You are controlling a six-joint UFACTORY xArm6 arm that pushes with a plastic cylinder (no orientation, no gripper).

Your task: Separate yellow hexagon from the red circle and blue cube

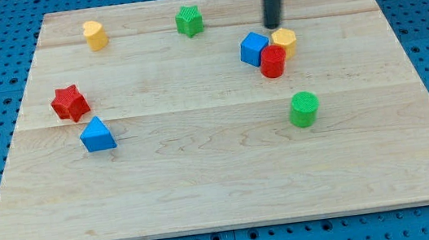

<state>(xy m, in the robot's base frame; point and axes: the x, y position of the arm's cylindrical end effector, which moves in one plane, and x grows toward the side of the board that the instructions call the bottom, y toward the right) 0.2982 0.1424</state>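
The yellow hexagon [285,41] sits in the upper right part of the wooden board [221,176]. It touches the red circle [273,61] just below and left of it. The blue cube [254,49] stands to the left, touching the red circle and very near the hexagon. My tip [273,25] is just above this cluster, close to the hexagon's top left edge and the cube's top right corner.
A green circle [304,109] lies below the cluster. A green star [189,21] and a yellow heart [94,35] are near the top edge. A red star [70,102] and a blue triangle [97,135] are at the left.
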